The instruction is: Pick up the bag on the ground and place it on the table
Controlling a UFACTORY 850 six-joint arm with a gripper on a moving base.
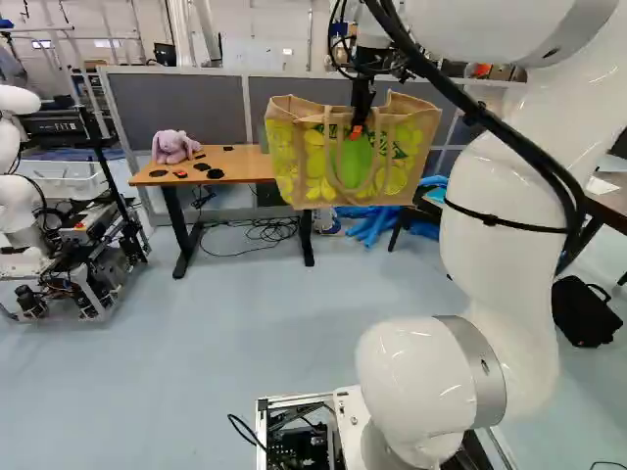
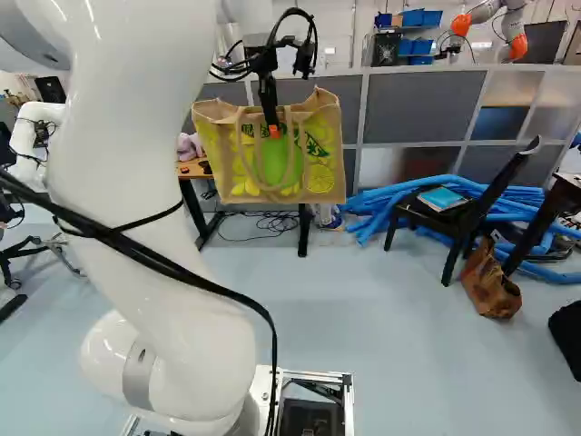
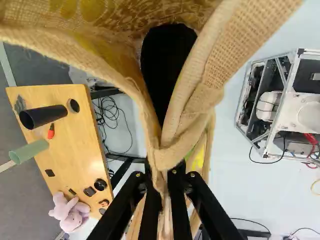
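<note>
Fingers of the gripper (image 1: 359, 129) pinch the bag (image 2: 318, 174) at its upper rim, fabric between both pads; the bag hangs below them, above the floor (image 1: 245, 323). The wrist view shows a strip of floor with cables (image 3: 104, 112) between bag and table (image 3: 72, 152), whose far end from the bag's mouth holds a plush toy (image 3: 69, 212).

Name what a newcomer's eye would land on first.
Probably the yellow-patterned bag, hanging from the jaws in mid-air. Next, perhaps, the pink plush toy at the left end of the table in the left base view, and the blue tubes heaped around the chair.
</note>
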